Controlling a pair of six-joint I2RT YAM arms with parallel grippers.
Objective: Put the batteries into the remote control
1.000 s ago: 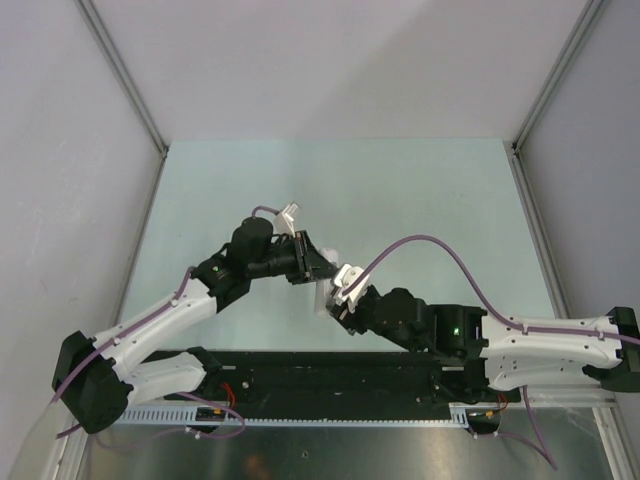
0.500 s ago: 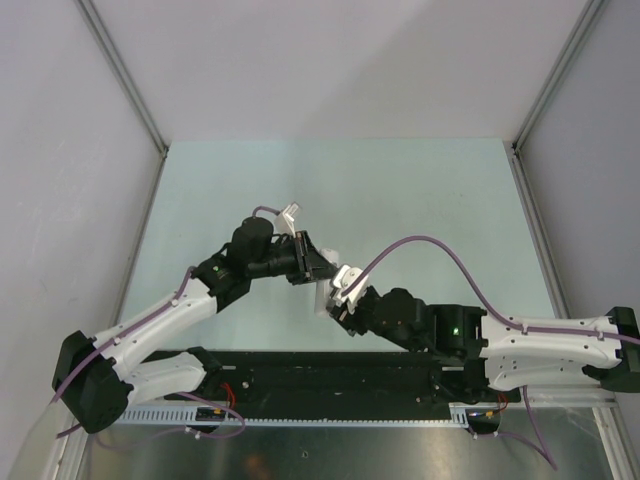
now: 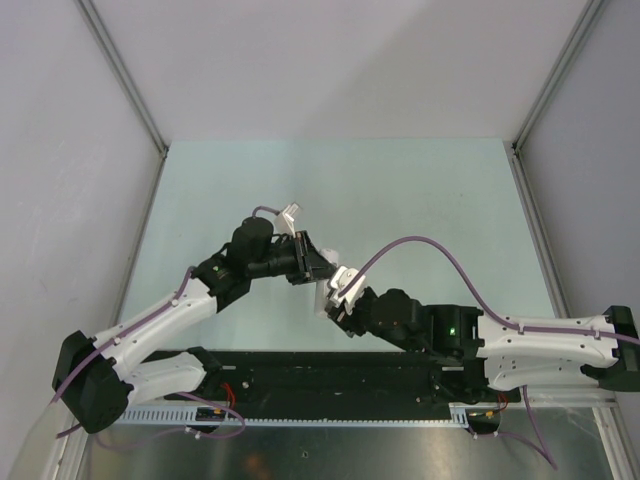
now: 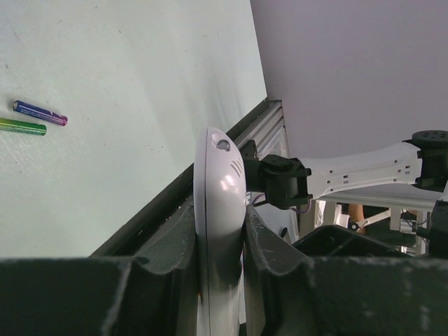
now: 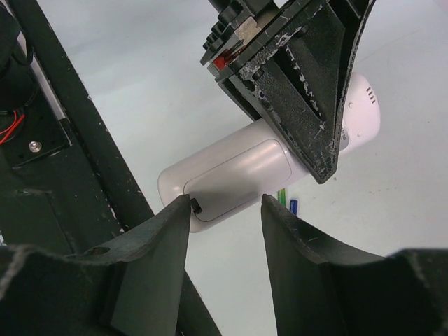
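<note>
My left gripper (image 4: 219,213) is shut on the white remote control (image 4: 220,189) and holds it on edge above the table. In the right wrist view the remote's back (image 5: 210,175) faces the camera with its compartment cover (image 5: 241,173) closed. My right gripper (image 5: 225,204) is open, and one fingertip (image 5: 183,210) touches the small dark latch at the cover's end. The purple battery (image 4: 40,112) and the green battery (image 4: 22,126) lie side by side on the table; their tips (image 5: 287,199) peek out below the remote. In the top view both grippers meet at the remote (image 3: 323,293).
The pale green table (image 3: 400,200) is walled by grey panels on three sides. A black rail (image 5: 84,126) runs along the near edge just below the remote. The right arm's purple cable (image 3: 440,245) arcs over the table.
My right gripper has barely moved and is still at the remote's end. The left gripper and the remote have stayed still.
</note>
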